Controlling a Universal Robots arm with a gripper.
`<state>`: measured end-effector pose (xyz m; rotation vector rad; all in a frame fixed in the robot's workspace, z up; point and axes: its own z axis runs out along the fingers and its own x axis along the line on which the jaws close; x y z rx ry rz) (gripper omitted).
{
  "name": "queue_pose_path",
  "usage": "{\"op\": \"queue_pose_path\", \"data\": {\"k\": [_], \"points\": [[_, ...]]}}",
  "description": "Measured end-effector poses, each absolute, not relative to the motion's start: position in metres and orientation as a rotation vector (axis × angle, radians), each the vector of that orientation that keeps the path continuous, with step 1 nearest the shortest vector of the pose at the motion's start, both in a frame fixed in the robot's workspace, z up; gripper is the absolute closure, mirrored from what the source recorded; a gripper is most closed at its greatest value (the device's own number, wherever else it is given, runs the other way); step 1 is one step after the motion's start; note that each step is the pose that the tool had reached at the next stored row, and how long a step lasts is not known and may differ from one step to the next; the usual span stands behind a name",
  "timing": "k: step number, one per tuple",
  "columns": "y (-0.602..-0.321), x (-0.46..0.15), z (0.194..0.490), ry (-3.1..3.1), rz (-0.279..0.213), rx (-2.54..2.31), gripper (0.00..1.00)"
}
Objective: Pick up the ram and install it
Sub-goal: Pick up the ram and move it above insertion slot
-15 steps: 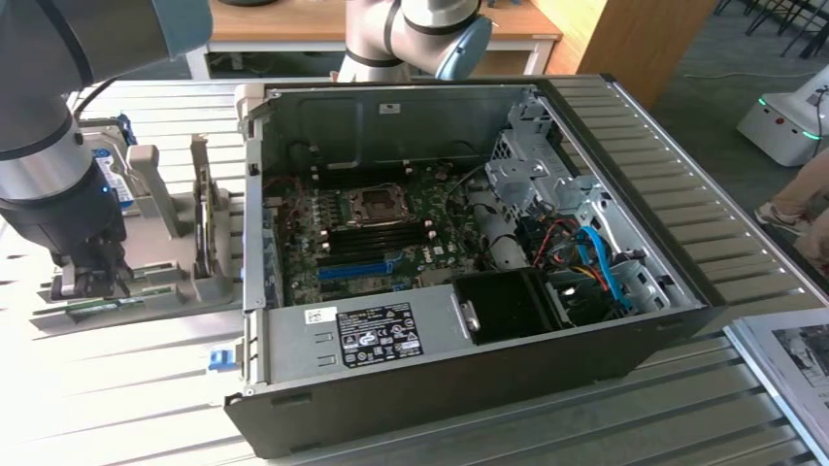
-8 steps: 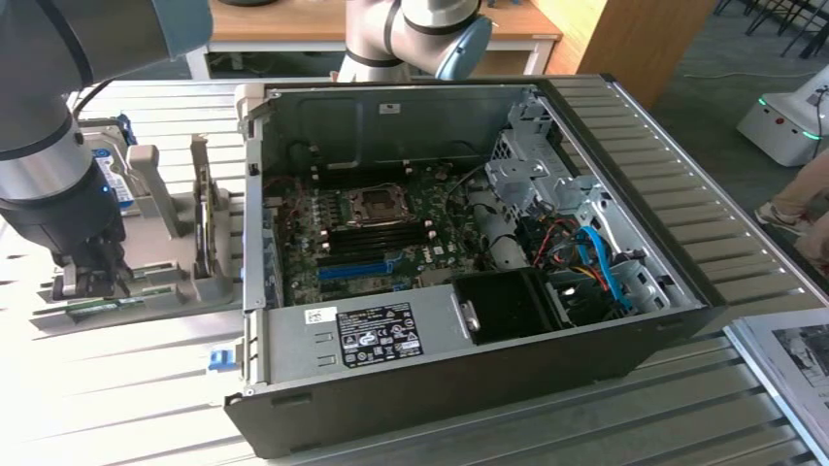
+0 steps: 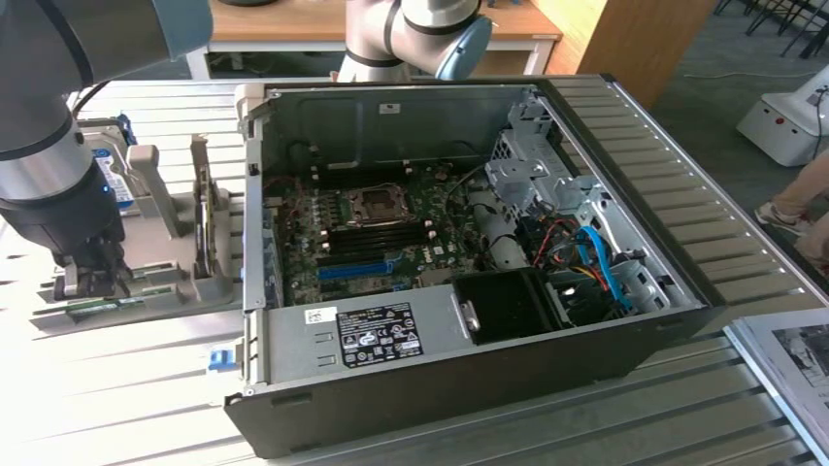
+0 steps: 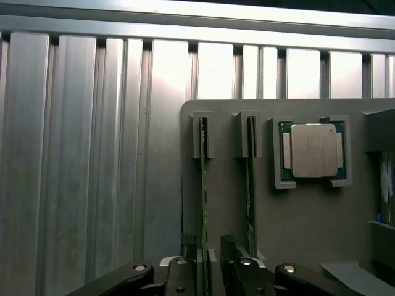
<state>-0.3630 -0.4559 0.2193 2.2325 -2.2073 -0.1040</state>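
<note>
We have the gripper [image 4: 208, 250] down over the ram [image 4: 203, 197], a thin green circuit-board stick. The jaws are spread, with one black finger [image 4: 241, 277] on each side of the board. A sliver of gap shows on at least one side, so it isn't clamped.

The ram stands on its long edge in a slot of the flat grey plastic holder [image 4: 308, 234]. Its long axis runs level, straight away from the gripper to a grey notched bracket [image 4: 202, 134] capping its far end, parallel to the ribs of the aluminium table [image 4: 92, 185]. We see it edge-on as a narrow green line. Its faces are hidden, so we can't make out chips or label.

Just beside it, a second green stick [image 4: 250, 185] sits in the neighbouring slot, pointing the same way. Next along, a square processor [image 4: 313, 151] with a silver lid on a green base lies flat in a framed pocket of the holder.

In the exterior view, gripper and holder sit at the frame's lower left, and the grey-and-blue arm [image 3: 46, 146] hangs from the upper left. Behind the arm, a silver hard drive [image 3: 120, 180] with a blue-white label stands upright. At centre frame, the open black-and-silver PC case [image 3: 428, 398] lies on its side. Its green motherboard [image 3: 376, 233] is exposed, and the long blue slots [image 3: 352, 269] are well apart from the ram. A wooden desk [image 3: 291, 24] runs along the frame's upper edge.
</note>
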Motion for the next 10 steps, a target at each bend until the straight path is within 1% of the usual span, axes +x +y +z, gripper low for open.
{"op": "queue_pose_path", "data": {"k": [10], "points": [[-0.4559,-0.3629,0.2135,-2.207,-0.104,2.233,0.71]]}}
